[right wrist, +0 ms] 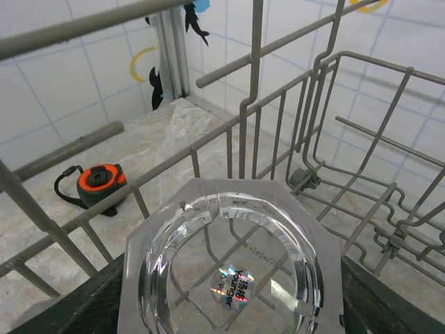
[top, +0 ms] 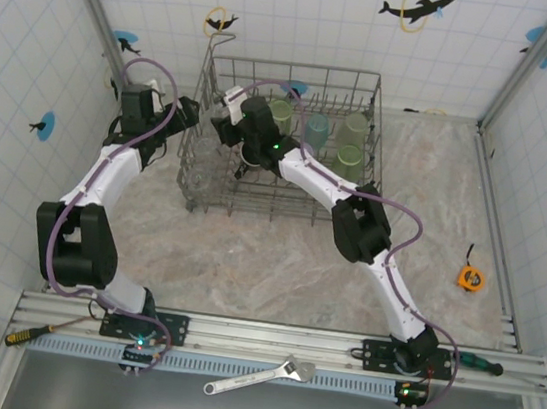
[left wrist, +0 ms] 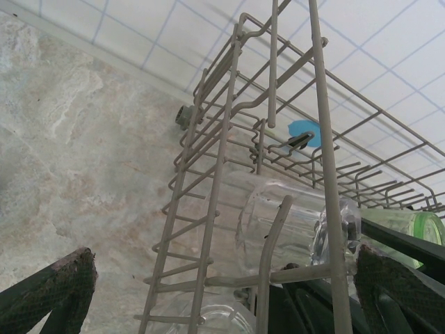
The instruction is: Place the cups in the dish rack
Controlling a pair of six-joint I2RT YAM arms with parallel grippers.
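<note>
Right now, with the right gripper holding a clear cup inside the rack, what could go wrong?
1. The clear cup in the right gripper sits close to the dish rack wires; it may catch or tip on release.
2. The open left gripper has the rack's side wires between its fingers; a sideways move could snag them.
3. Both grippers are near each other; they might collide.

White links (top: 106, 177), black joints (top: 359, 228), purple cables (top: 415, 228), green lights (top: 277, 147), black textured tool fingers (left wrist: 55, 285)

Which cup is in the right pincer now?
The clear tumbler with the shiny sticker, clamped in the right pincer; the green cups and teal cup sit loose in the dish rack.
</note>
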